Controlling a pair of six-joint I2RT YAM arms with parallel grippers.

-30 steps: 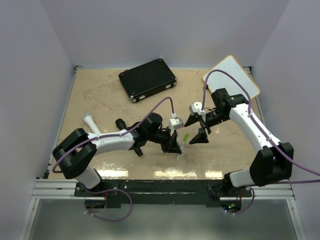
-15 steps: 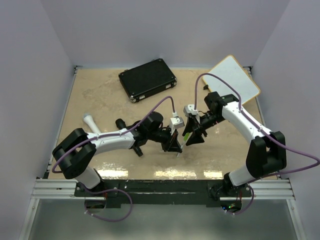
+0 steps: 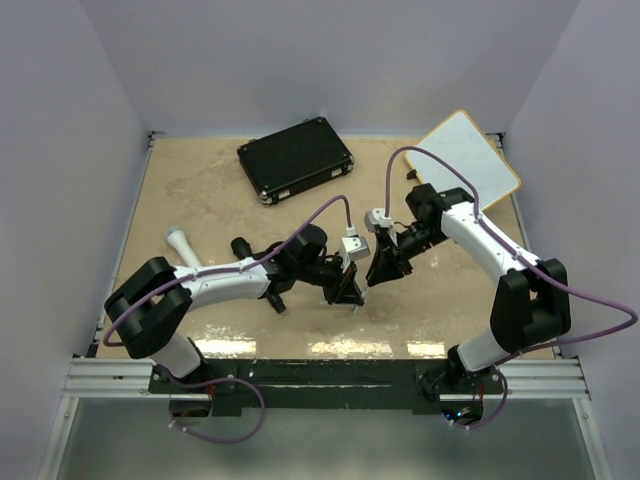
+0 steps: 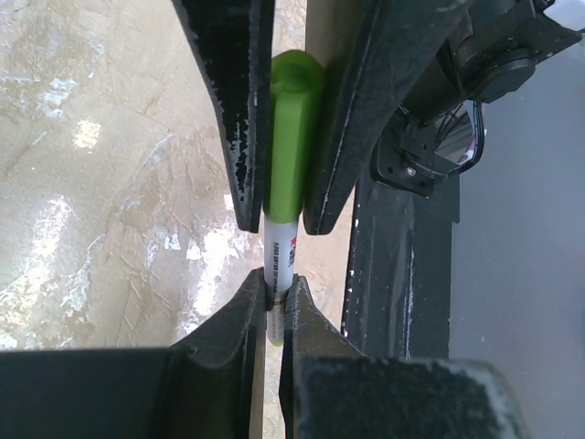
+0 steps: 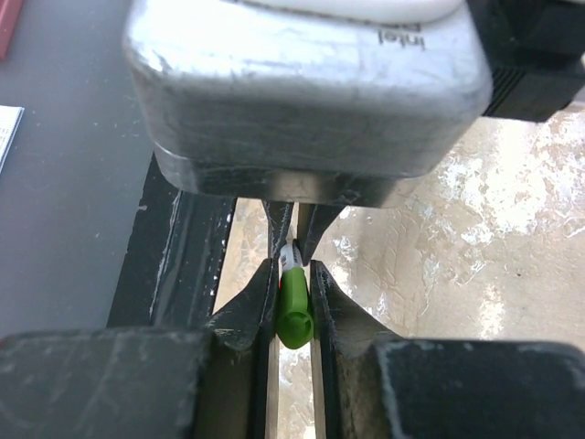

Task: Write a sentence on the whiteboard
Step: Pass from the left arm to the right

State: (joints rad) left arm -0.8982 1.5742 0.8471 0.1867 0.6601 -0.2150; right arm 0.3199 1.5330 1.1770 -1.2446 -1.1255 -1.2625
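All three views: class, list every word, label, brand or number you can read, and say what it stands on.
"intel", upside down, on the silver camera housing.
Small print on the white barrel of the marker: too blurred to read.
The whiteboard: no writing can be made out in the top view.
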